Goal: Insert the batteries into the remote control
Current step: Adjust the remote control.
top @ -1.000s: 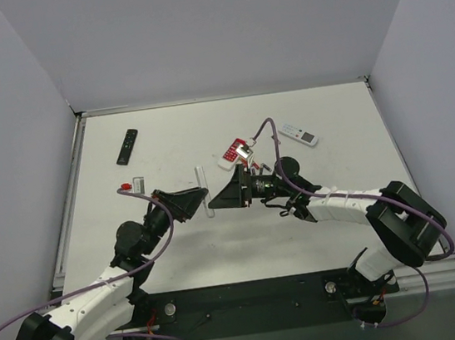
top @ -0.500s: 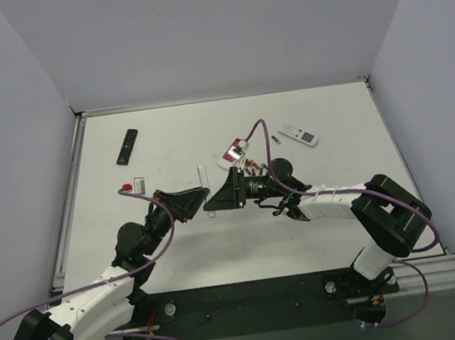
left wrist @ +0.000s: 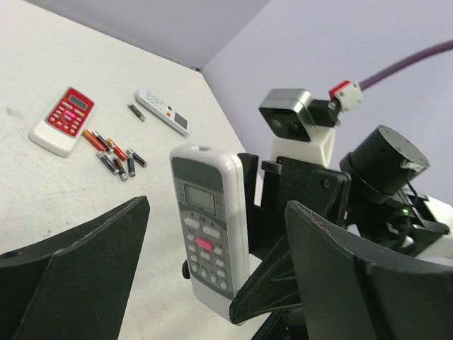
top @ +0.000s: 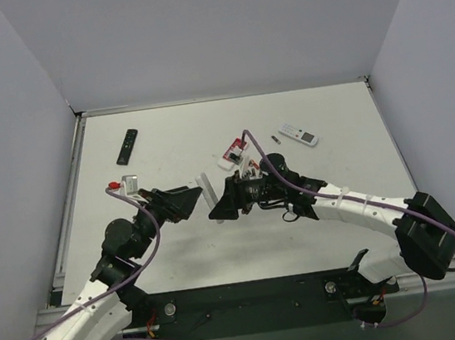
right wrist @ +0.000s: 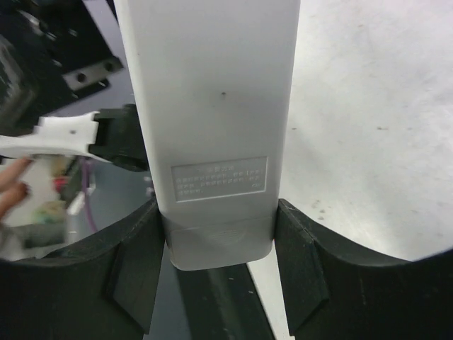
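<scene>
Top external view: both arms reach over the middle of the desk point(top: 305, 118), nose to nose. Right claw point(right wrist: 219, 227) is clamped on the white remote point(left wrist: 205, 234) at its bottom end, holding it upright off the desk, buttons facing the left claw point(top: 196, 197), fingers apart. Batteries point(left wrist: 113, 154) lie loose toward the far edge.

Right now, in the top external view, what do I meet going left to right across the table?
Slim black remote → remote control, held up between the arms → red-and-white remote → lone battery → small white remote.
</scene>
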Motion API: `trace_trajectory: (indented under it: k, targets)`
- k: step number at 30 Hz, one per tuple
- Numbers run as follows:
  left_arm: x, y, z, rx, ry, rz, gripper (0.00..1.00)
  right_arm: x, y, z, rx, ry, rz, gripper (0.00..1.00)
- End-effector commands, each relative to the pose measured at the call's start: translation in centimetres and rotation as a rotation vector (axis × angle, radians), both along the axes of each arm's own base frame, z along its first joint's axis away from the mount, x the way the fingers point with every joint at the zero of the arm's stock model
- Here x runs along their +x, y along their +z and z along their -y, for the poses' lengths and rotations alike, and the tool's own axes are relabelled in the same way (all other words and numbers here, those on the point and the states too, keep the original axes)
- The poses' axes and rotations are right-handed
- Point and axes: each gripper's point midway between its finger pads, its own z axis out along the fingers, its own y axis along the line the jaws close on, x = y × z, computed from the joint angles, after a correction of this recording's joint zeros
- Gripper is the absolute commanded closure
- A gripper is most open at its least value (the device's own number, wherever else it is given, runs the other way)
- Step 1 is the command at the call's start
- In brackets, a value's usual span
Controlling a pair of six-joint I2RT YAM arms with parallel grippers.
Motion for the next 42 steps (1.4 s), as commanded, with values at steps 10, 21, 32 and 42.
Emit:
trace_trajectory:
  k: [10,21,32,42]
  targets:
    - [1.0,-2.5,0.9,0.21,-0.005,-0.199,0.09,2.2,-2.1,2.7,-0.524,-0.137,0.419,1.0]
    - [0.7,-4.7,3.3,0.142,-0.011,-0.26,0.25,2.5,-2.9,2.7,-0.605,-0.193,0.459,1.0]
    - [0.8,-6.4,3.8,0.098,0.017,-0.279,0.39,2.0,-3.3,1.5,-0.567,-0.198,0.45,1.0]
    - [0.8,-6.3,3.6,0.06,0.032,-0.278,0.91,1.8,-3.4,1.6,-0.552,-0.212,0.438,0.97]
